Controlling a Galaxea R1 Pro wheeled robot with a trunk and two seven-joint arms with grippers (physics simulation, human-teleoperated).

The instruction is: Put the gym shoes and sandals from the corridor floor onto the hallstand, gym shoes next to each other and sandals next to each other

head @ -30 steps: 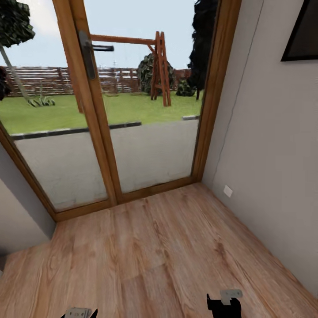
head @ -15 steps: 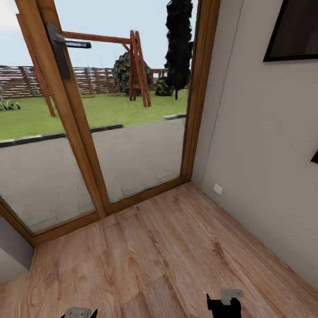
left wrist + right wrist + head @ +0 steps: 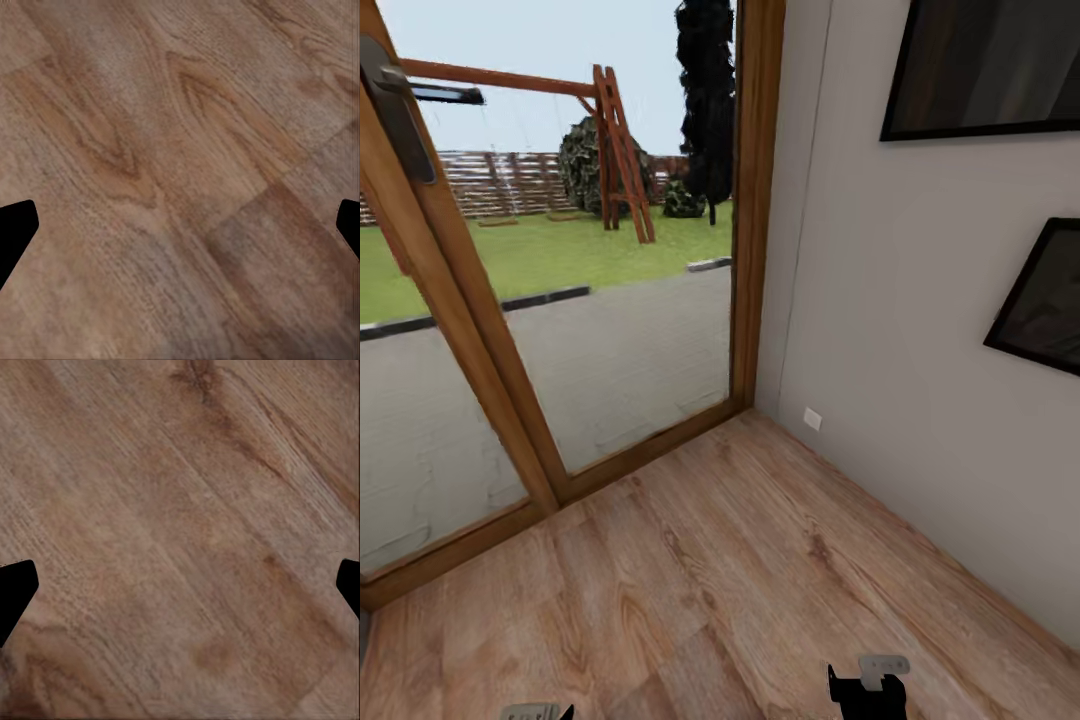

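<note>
The corridor floor (image 3: pixel 710 570) of light brown wood planks stretches ahead to a glass door and a white wall. The gym shoes, the sandals and the hallstand are out of view. At the bottom edge of the head view are the tops of my left gripper (image 3: pixel 538 712) and right gripper (image 3: pixel 868 685). In the left wrist view my left gripper (image 3: pixel 180 232) is open over bare planks, its black fingertips (image 3: pixel 15 229) far apart. My right gripper (image 3: pixel 180 592) is open too, with only floor (image 3: pixel 187 510) between its fingertips (image 3: pixel 15 589).
A wood-framed glass door (image 3: pixel 480 330) with a handle (image 3: pixel 400 120) closes the far end, with a garden behind it. The white wall (image 3: pixel 880 330) on the right carries two dark picture frames (image 3: pixel 980 70) and a low socket (image 3: pixel 812 419).
The camera has turned to the right: the door has slid left in the picture and a second picture frame on the right wall has come into view. The grippers hold the same pose.
</note>
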